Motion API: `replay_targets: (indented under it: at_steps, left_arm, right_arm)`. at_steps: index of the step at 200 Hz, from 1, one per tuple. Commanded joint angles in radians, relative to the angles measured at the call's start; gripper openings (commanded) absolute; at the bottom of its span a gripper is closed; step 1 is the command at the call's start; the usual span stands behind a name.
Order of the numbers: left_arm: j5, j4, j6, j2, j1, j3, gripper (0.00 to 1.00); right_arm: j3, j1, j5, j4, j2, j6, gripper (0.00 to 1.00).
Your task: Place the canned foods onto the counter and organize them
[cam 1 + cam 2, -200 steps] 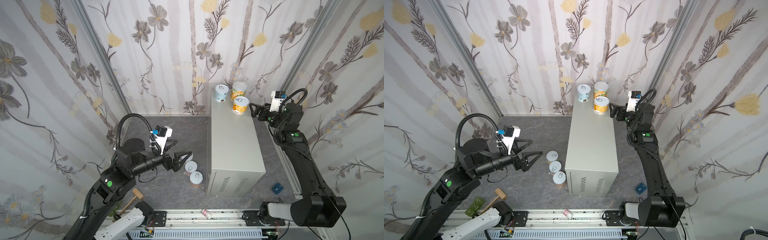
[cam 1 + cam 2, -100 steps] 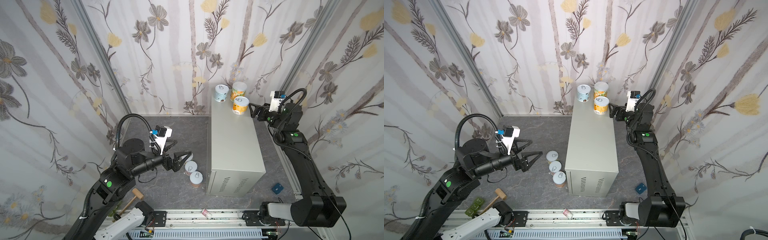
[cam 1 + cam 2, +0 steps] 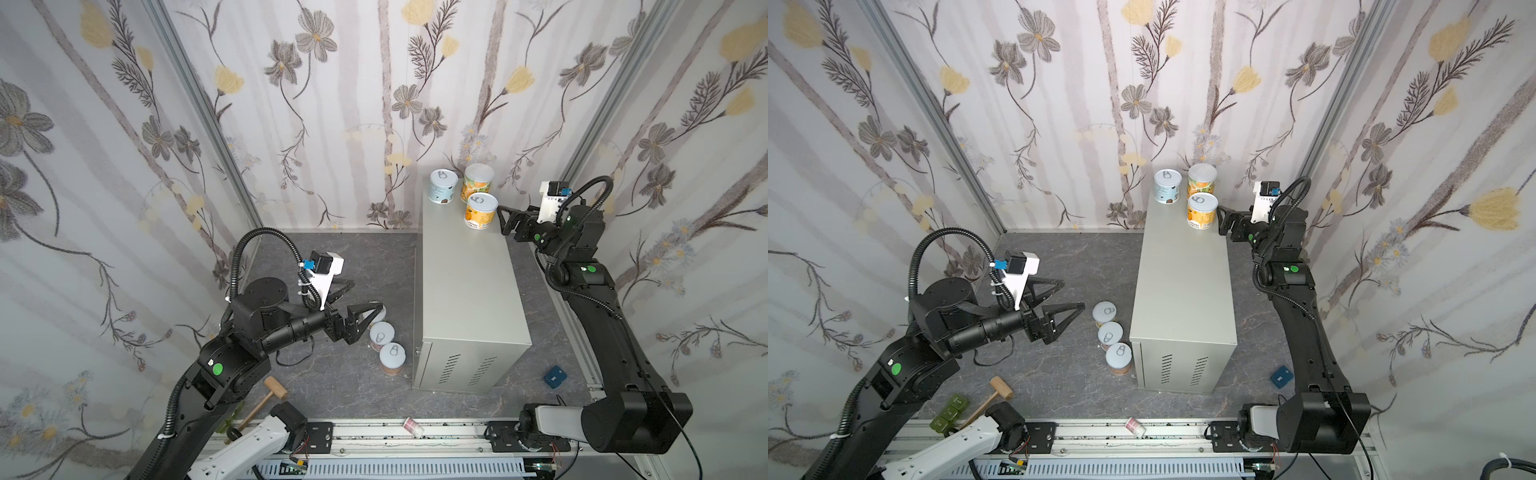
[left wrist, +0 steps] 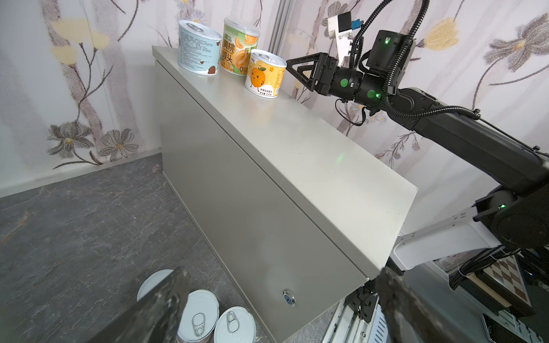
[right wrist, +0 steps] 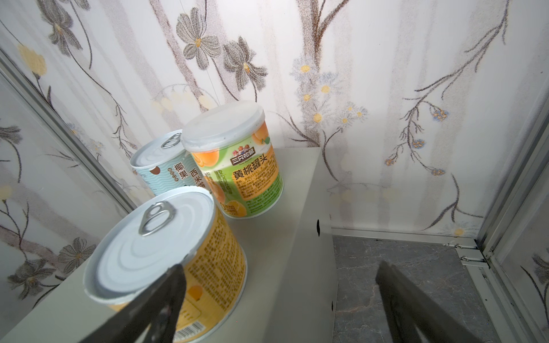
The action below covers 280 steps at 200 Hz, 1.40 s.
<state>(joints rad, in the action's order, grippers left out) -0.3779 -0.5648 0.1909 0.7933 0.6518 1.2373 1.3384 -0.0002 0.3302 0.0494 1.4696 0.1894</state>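
Cans split: three counter cans [image 3: 443,187] upright at counter [image 3: 469,291] far end, three floor cans [image 3: 382,332] beside it. Left gripper [image 3: 367,295] gaping near floor cans, right gripper [image 3: 500,220] gaping just beside orange can [image 3: 481,212], both empty.

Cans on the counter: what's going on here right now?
Two arms are sorting cans onto the counter. Three already stand at its far end: the pale blue can, the yellow-green can and the orange can. Three floor cans sit in a row beside the counter. The right gripper is open beside the orange can, not gripping it. The left gripper is open and empty by the floor cans.
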Motion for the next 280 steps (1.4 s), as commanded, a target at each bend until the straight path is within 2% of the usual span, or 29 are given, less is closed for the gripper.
replay_targets:
  at_steps: [1, 280]
  left_arm:
    - [-0.007, 0.027, -0.001, 0.004, -0.001, 0.008, 1.0]
    - [-0.005, 0.028, 0.01, -0.002, -0.001, 0.002, 1.0]
  right_arm:
    - [0.001, -0.003, -0.025, 0.007, -0.002, -0.01, 1.0]
    - [-0.002, -0.004, 0.004, 0.005, 0.002, -0.018, 1.0]
